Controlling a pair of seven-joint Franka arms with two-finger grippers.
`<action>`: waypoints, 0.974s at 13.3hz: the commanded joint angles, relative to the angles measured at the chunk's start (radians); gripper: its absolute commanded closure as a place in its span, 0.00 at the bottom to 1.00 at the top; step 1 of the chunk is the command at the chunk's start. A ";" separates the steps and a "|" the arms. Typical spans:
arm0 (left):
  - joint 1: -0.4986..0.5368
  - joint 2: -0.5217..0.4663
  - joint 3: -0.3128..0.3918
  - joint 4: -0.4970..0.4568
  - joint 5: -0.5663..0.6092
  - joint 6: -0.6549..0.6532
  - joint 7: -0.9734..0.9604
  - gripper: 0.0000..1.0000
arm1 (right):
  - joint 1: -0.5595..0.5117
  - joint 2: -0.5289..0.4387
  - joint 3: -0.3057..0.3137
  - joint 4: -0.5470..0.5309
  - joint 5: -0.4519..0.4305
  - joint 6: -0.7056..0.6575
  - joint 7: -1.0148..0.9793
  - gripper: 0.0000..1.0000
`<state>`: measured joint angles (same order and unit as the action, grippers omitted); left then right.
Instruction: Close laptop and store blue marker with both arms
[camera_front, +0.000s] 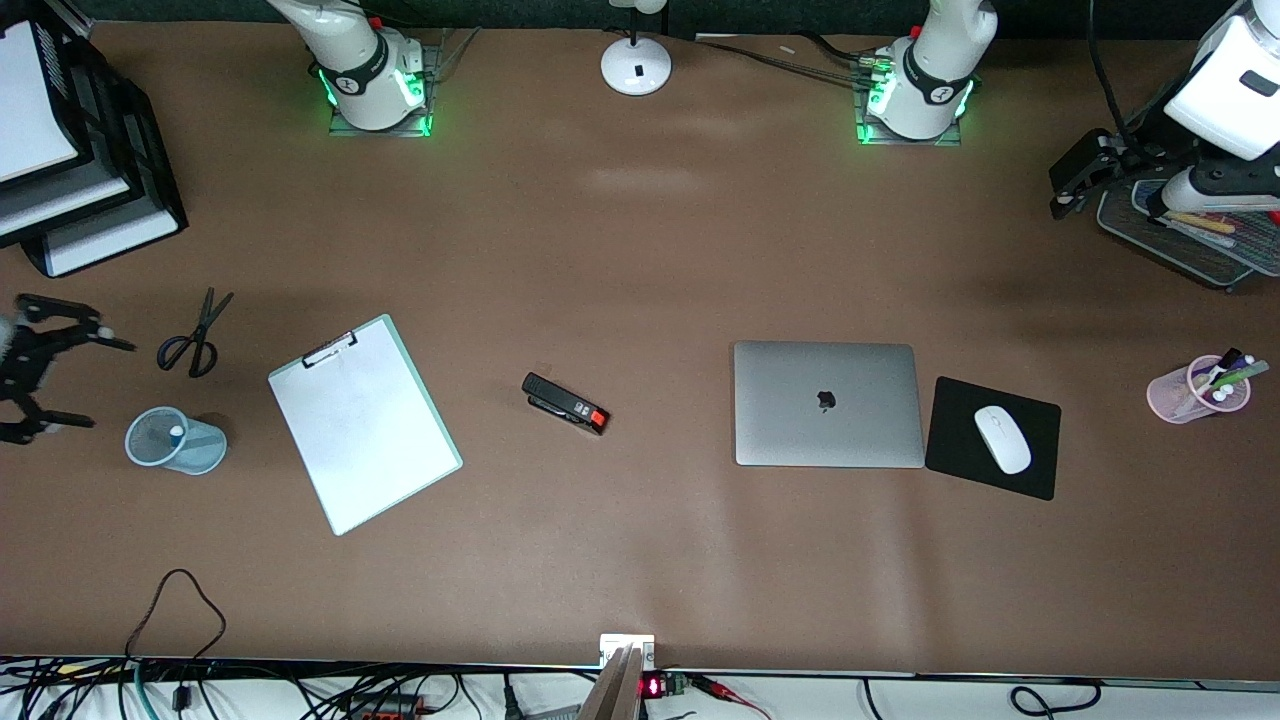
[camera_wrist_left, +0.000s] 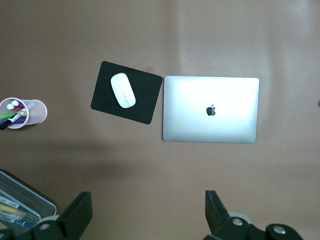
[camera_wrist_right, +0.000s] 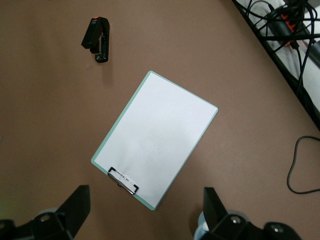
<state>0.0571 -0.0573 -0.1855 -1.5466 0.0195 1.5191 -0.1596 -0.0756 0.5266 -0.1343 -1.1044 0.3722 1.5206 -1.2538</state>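
Laptop (camera_front: 828, 403) is lying flat on the brown desk (camera_front: 640, 250), lid down, silver-grey shell showing with the dark apple logo in the middle. A black mousepad (camera_front: 950, 450) sits just beside it toward the left arm's end, a white mouse (camera_front: 1002, 439) on top. The left hand (camera_wrist_left: 147, 212) hangs high over the desk, fingers spread wide with nothing between them. The right hand (camera_front: 60, 380) is up by the right arm's end, over the desk near a blue mesh cup (camera_front: 180, 442), fingers wide apart and empty. In that cup a small whitish tip pokes up; I can't tell whether it's the blue marker.
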 joint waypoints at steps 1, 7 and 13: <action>0.012 -0.016 0.001 -0.004 -0.013 -0.007 0.023 0.00 | 0.063 -0.002 -0.010 0.021 -0.050 -0.002 0.193 0.00; 0.012 -0.019 0.003 -0.004 -0.013 -0.014 0.025 0.00 | 0.134 -0.141 0.004 -0.121 -0.171 0.000 0.745 0.00; 0.012 -0.022 0.003 -0.007 -0.013 -0.028 0.025 0.00 | 0.180 -0.263 0.005 -0.258 -0.332 -0.043 1.138 0.00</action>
<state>0.0608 -0.0599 -0.1834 -1.5465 0.0195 1.5061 -0.1596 0.0658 0.3279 -0.1317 -1.2939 0.1158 1.4896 -0.2076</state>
